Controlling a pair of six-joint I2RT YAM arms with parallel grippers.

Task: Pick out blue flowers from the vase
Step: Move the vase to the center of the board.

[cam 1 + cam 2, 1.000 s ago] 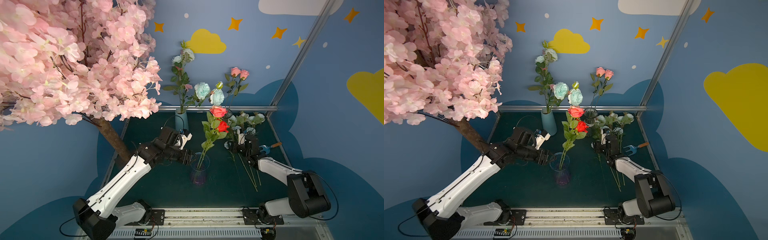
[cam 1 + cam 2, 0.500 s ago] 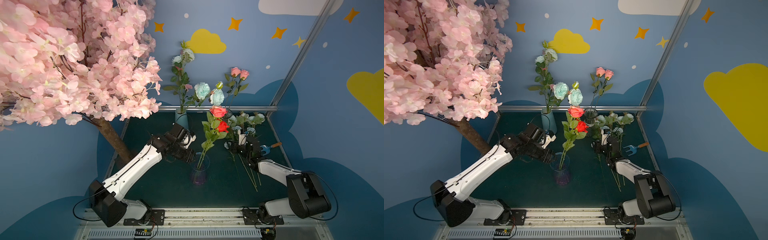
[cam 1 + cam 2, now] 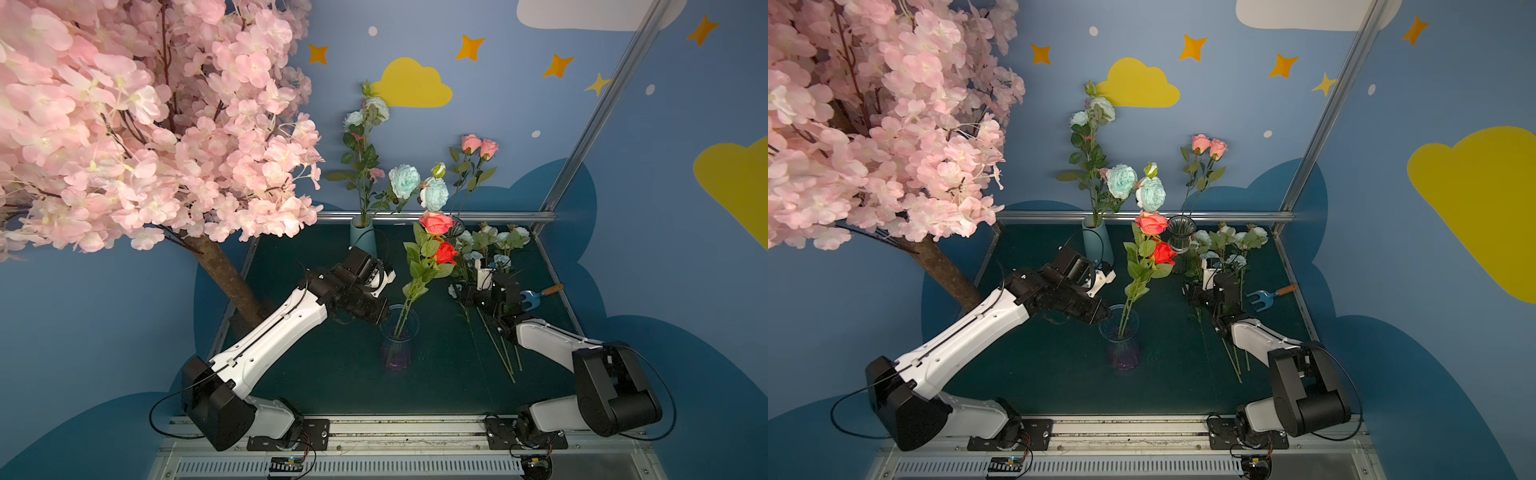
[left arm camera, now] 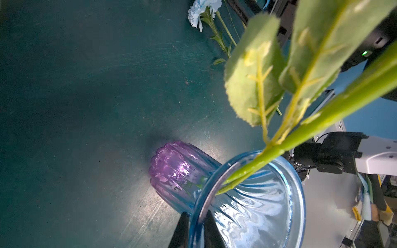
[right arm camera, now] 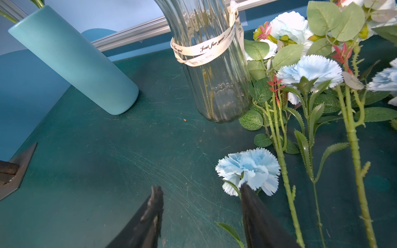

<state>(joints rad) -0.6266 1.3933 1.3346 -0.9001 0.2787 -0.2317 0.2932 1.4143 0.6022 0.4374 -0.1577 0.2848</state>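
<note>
While left tool [image 4: 196, 214] pinches rim of glass vase [image 4: 171, 171], right tool [image 5: 200, 186] gapes beside blue flowers [image 5: 249, 167] on table [image 5: 107, 171].

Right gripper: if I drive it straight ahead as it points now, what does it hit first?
Probably the clear ribbed vase, straight ahead of the right gripper; the blue carnation head lies beside one finger. Depth unclear.

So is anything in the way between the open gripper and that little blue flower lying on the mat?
No, nothing visible. The right gripper is open right beside the little blue flower, one fingertip at its head. Only green mat and part of the flower lie between the jaws.
</note>
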